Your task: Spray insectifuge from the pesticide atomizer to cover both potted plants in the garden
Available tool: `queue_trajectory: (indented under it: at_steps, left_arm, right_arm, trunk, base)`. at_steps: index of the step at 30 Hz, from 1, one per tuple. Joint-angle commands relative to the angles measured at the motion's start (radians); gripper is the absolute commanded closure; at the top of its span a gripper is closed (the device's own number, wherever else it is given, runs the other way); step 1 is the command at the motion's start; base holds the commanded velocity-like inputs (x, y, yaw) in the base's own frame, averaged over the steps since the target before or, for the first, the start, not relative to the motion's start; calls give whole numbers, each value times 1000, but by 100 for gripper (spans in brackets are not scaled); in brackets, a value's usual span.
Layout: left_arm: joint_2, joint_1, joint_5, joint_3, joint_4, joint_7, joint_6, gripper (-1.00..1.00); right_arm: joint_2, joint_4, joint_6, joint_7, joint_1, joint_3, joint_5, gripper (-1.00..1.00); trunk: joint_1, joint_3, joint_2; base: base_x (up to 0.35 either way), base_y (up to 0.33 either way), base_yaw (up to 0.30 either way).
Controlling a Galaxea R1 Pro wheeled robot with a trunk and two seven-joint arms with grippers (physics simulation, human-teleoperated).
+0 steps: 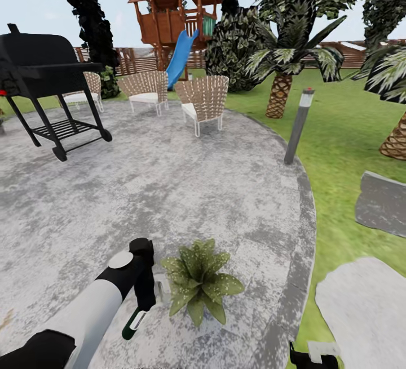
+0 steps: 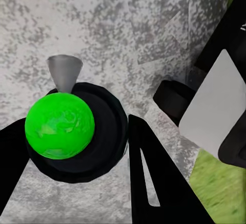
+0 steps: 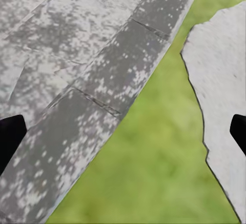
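Note:
On the round grey stone patio (image 1: 169, 189) of the garden grows one potted plant (image 1: 200, 280), a low rosette of speckled green leaves. Just left of it my left gripper (image 1: 145, 293) is shut on the pesticide atomizer (image 1: 135, 321), whose dark green body with a white band hangs below the fingers. Its whitish sprayer head points toward the leaves. In the left wrist view the atomizer (image 2: 59, 126) appears end-on between my black fingers (image 2: 148, 178), as a bright green round part, a black ring and a grey cone. My right gripper (image 3: 123, 137) hangs open over the patio edge and lawn.
A black grill (image 1: 45, 76) stands at far left, with wicker chairs (image 1: 203, 101) on the far part of the patio. A grey lamp post (image 1: 298, 127) rises at the patio's right edge. Stepping stones (image 1: 366, 307) lie in the grass to the right. Palms (image 1: 282, 70), a playhouse (image 1: 175, 14) and a fence stand beyond.

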Motion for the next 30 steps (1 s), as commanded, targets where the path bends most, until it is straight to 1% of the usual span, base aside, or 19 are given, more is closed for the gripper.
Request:
queue_trajectory:
  at_steps: [1,4,5,8,11,14,17,19,21,24,25,27,28,30]
  left_arm:
    - [0,-1,-6,-2,0,-6,11,100]
    - [0,2,-5,-2,1,-2,13,100]
    - [0,8,-5,-3,1,9,22,100]
    - [-3,19,-4,-2,1,79,55,100]
    - [-6,21,24,-3,1,105,65,100]
    - [-3,21,30,-1,1,108,66,100]
    - [-2,22,30,28,1,111,66,100]
    - [-1,22,31,36,2,126,66,100]
    - [-1,24,32,39,20,156,68,100]
    - [0,24,33,43,82,203,75,100]
    - [-1,24,39,56,102,229,76,100]
    - [-2,24,83,115,129,282,77,100]
    - [-2,24,104,139,135,324,77,100]
    - [-4,24,125,158,139,385,77,100]
  right_arm:
    - [0,1,-3,-5,-1,-5,11,-100]
    - [0,1,-3,-5,-1,-5,11,-100]
    - [0,1,-3,-5,-1,-5,11,-100]
    - [0,1,-3,-5,-1,-5,11,-100]
    - [-2,1,-3,-5,-1,-5,11,-100]
    - [-3,1,-3,-5,-1,-5,12,-100]
    - [-3,1,-3,-5,-1,-5,11,-100]
    - [-2,1,-3,-5,-1,-5,11,-100]
    - [0,1,-3,-3,-1,-4,11,-100]
    - [1,1,-3,-4,-1,-4,11,-100]
    - [1,1,-3,-4,-1,-4,11,-100]
    - [1,1,-3,-5,-1,-4,11,-100]
    - [1,1,-3,-5,-1,-4,11,-100]
    - [1,1,-3,-5,-1,-4,11,-100]
  trunk:
    - [0,-1,0]
    - [0,-1,0]
    - [0,-1,0]
    - [0,-1,0]
    - [0,-1,0]
    - [0,-1,0]
    - [0,-1,0]
    - [0,-1,0]
    - [0,-1,0]
    - [0,-1,0]
    - [0,-1,0]
    - [0,-1,0]
    - [0,-1,0]
    - [0,-1,0]
  base:
    - [0,0,183]
    - [-8,-8,64]
    - [-99,-103,20]
    - [-170,-170,7]
    - [-207,-200,1]
    - [-227,-204,0]
    - [-227,-207,0]
    - [-220,-212,0]
    - [-209,-201,0]
    - [-83,-70,57]
    - [-23,-19,185]
    - [-9,-7,240]
    - [-3,-3,263]
    - [-1,-1,269]
